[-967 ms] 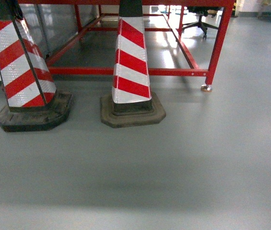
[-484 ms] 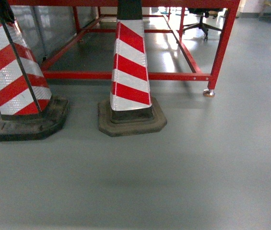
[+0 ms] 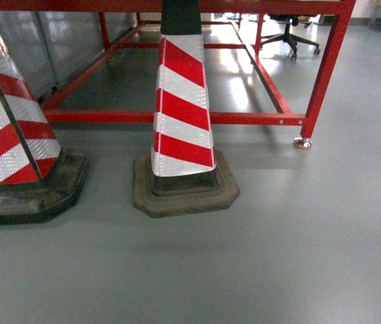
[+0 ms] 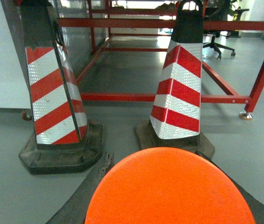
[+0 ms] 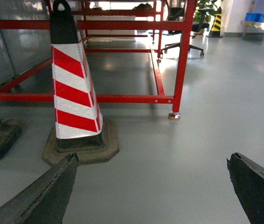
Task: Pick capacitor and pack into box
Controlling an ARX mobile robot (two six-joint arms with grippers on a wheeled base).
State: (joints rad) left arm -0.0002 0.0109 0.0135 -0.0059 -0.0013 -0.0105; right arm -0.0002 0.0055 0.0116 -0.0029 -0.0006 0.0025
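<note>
In the right wrist view the right tool (image 5: 153, 186) shows only as two dark fingers at the lower corners of the frame, spread wide with bare grey floor (image 5: 178, 158) between them and nothing pinched. In the left wrist view the left tool shows as dark fingers around a round orange shape (image 4: 169, 186) that fills the bottom centre of the frame, most likely held between them. Beyond the tools stand two red-and-white striped cones, the middle cone (image 3: 182, 108) on its worn rubber base at the centre of the head view and the left cone (image 3: 8, 128) cut by the left edge. Behind them runs a red metal frame (image 3: 177, 117) on a small caster at the right, with an office chair (image 3: 291, 37) at the upper right. The capacitor is this orange thing in the left tool, but the box does not appear in any view, so which way it lies from either tool, its long axis and the nearer arm cannot be judged; the robot probably has to drive on first. Against the earlier head pictures the cones sit lower and larger, the left one slid further off the frame, and the caster has dropped down the right side, so the base seems to be rolling forward.
</note>
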